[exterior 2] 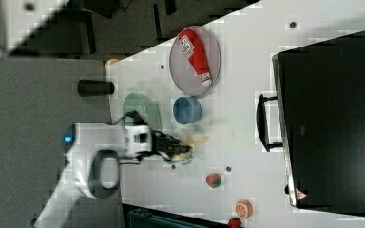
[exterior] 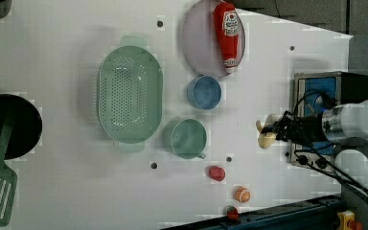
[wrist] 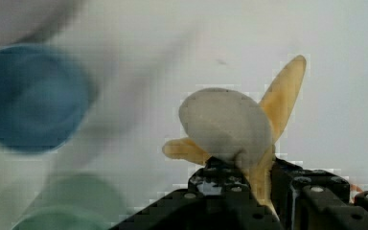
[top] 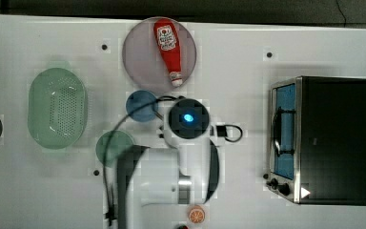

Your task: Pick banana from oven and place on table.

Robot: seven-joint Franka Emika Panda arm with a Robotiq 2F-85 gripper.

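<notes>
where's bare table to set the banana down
The pincer holds the banana. The widest free table lies between the plate with the ketchup bottle and the oven in the top view. It is crowded around the blue cup, green cup and colander.

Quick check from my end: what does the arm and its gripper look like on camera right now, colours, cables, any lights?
The arm has glossy white rounded shells with dark grey to black joint sections. A round black cap with a glowing blue light tops it in the top view. The gripper is black and blocky, with small screws showing in the wrist view. Thin black cables loop loosely along the wrist and forearm.
</notes>
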